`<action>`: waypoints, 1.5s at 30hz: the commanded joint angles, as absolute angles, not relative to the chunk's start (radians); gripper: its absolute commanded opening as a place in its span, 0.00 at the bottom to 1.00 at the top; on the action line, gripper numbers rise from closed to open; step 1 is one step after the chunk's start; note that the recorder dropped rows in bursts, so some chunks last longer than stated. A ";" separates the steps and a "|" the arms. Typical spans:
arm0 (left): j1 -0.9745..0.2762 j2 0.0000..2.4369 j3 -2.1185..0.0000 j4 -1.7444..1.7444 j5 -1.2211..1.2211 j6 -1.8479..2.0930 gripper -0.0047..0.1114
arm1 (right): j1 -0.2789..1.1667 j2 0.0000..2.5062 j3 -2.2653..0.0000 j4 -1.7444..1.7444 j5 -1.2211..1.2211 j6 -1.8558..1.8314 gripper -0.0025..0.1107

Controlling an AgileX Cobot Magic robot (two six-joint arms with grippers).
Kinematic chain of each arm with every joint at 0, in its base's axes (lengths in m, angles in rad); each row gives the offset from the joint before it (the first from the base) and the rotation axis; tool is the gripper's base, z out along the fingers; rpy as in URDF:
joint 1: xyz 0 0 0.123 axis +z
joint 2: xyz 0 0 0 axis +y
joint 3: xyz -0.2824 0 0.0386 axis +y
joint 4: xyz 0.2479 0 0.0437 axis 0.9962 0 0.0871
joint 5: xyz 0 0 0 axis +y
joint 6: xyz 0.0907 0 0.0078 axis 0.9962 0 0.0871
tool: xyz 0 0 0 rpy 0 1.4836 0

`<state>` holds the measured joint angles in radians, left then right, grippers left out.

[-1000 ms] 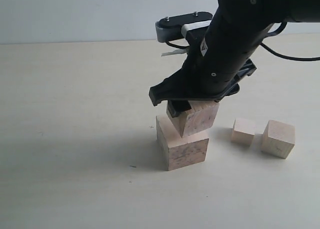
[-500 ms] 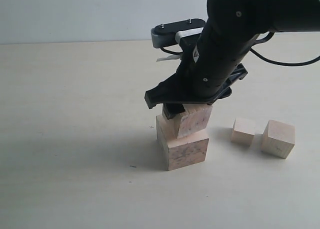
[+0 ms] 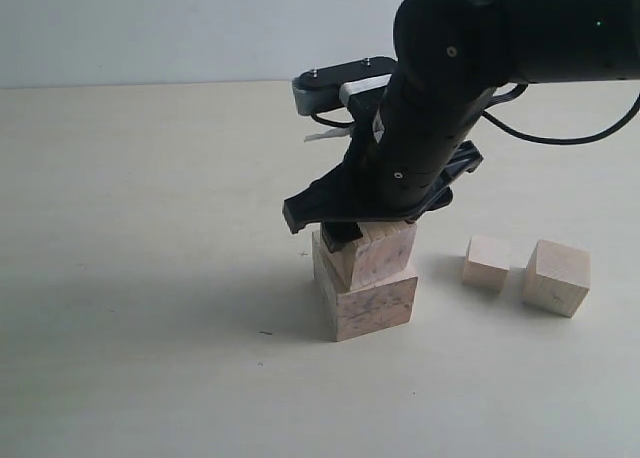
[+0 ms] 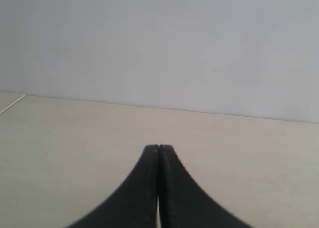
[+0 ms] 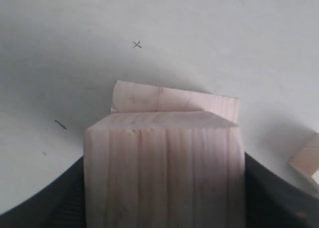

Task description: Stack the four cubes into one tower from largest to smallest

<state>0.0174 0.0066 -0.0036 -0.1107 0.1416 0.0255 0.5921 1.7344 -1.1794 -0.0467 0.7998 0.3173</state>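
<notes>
- left gripper: jaws pressed together, empty, no cube in its view.
- right gripper: jaws clamp the 2nd cube directly above the largest cube. Edges look roughly aligned; can't confirm full contact.
- smallest cube and 3rd cube: right of the stack, on the right arm's side.

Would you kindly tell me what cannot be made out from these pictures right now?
Exterior view: the arm hides the far finger of the right pincer and the top of the second cube.
Right wrist view: that cube covers most of the largest cube, so centring is unclear; the edge cuts off a small cube.
Left wrist view: only the shut left pincer; no cubes.
</notes>
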 commanded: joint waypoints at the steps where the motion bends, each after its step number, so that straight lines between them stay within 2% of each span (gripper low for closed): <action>1: 0.011 0.000 0.000 -0.116 0.141 0.025 0.04 | 0.593 1.733 -1.177 -0.062 0.789 0.319 0.05; 45: 0.011 0.000 0.000 -0.116 0.141 0.026 0.04 | 0.593 1.751 -1.177 -0.085 0.786 0.404 0.05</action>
